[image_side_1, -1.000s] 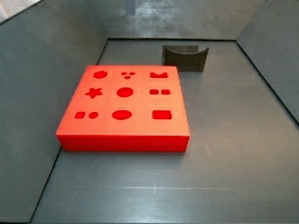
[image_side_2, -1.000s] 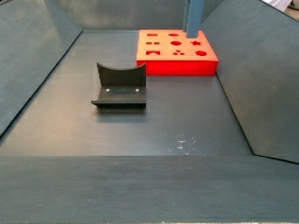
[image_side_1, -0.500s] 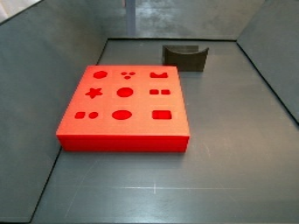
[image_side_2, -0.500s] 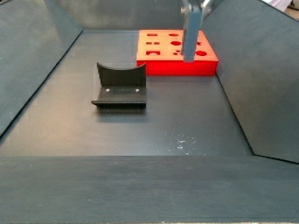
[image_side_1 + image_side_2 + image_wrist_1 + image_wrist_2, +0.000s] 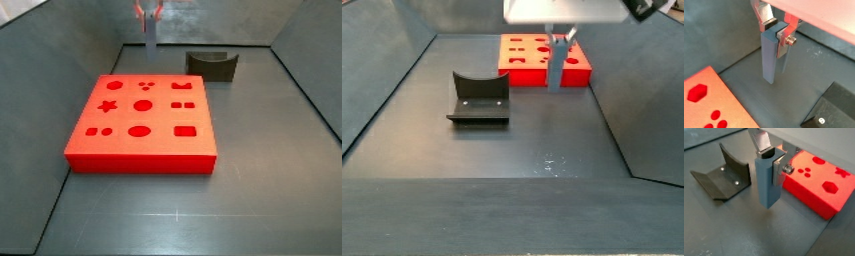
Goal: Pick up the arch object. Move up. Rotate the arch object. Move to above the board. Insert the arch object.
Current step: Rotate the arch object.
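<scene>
Misalignment is the main risk. The arch object [image 5: 765, 182] is clamped upright at its top end between the fingers of the end effector [image 5: 771, 154], hanging clear of the bench [image 5: 543, 130], just beside the board [image 5: 817, 183] and not above it. Its lower end could strike the board's edge if carried across too low. Slipping in the narrow grip would spoil insertion. The fixture [image 5: 478, 98] stands well apart.

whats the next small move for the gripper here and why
Probably lower it straight down beside the board. The gripper is shut on the arch object, which hangs upright, clear of the floor, beside the board rather than above it, with the fixture on its other side.
</scene>
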